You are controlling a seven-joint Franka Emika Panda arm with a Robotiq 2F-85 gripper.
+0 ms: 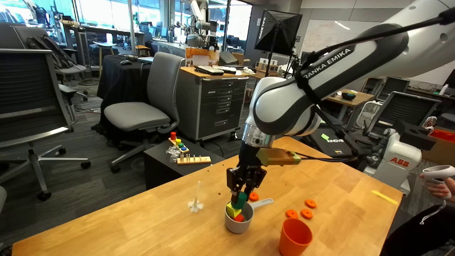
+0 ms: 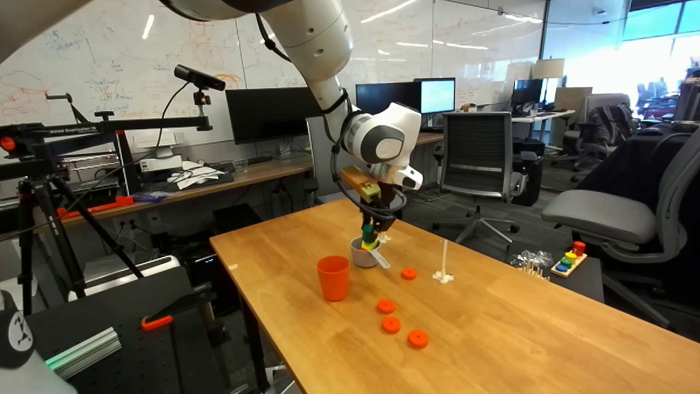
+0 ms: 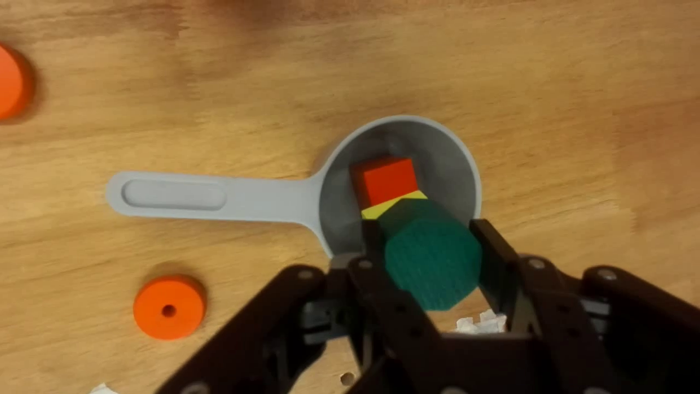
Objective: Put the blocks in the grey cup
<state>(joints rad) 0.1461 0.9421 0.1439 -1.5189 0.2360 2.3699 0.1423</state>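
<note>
One green block [image 3: 432,268] is clamped in the gripper [image 3: 429,243], gripped from both sides. It hangs over the grey cup [image 3: 447,169], and in both exterior views its lower end is just above the yellow block [image 1: 233,210]; whether those two touch cannot be told. The red block [image 3: 389,180] lies in the grey cup, and the yellow block is in the cup's opening right beside it, reaching up near the rim and, in the wrist view, partly hidden by the green block.

The grey cup stands upright on the desk [image 1: 149,231]. Taking it as the centre of the dial, in the wrist view its handle [image 3: 219,196] points to nine o'clock, an orange disc [image 3: 168,298] lies at eight, and a few white bits [image 3: 482,324] show at five.

From the same centre in an exterior view, the orange cup [image 1: 295,237] stands upright between three and four o'clock, with three more orange discs [image 1: 306,213] lying near it, around twelve and one o'clock from its own middle. A slim pale post [image 1: 197,192] rises from the desk at ten o'clock, with more white bits around its foot. Well apart, at three o'clock, a person's hand [image 1: 440,187] holds a white controller [image 1: 439,172] beyond the edge of the desk.
</note>
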